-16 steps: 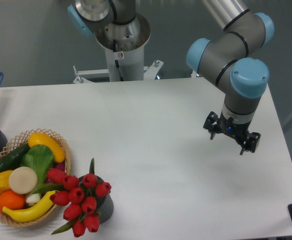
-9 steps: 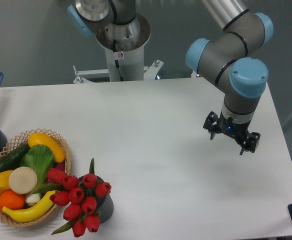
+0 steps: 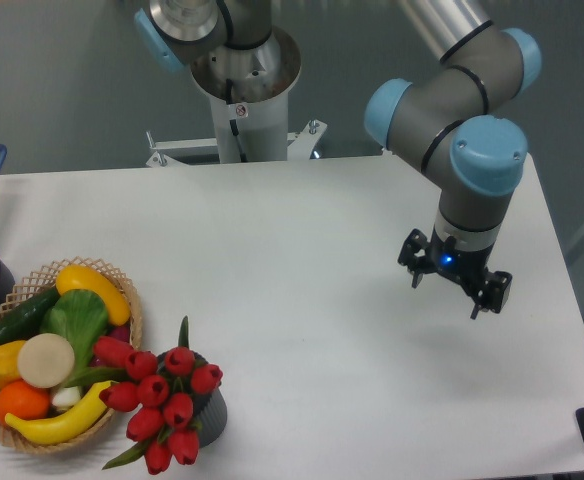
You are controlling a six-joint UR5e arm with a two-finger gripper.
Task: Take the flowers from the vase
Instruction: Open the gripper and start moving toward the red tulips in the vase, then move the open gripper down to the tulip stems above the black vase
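Here, at the lower left of the frame, the basket (image 3: 132, 300) of fruit and vegetables sits with the flowers (image 3: 162, 400) just beside it, their red buds spilling over the dark vase (image 3: 212, 415). They look artificial, so probably light, springy and not fragile. The stems where they enter the vase are hidden, but a hold low on the bunch seems best. At the right, well apart, the gripper (image 3: 454, 285) hangs with its 2 fingers spread, holding nothing.

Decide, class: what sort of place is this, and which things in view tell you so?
Probably a robotics lab or test bench: a robot arm on a pedestal over a plain white table, with props laid out, a basket of toy-like produce and red flowers in a vase.
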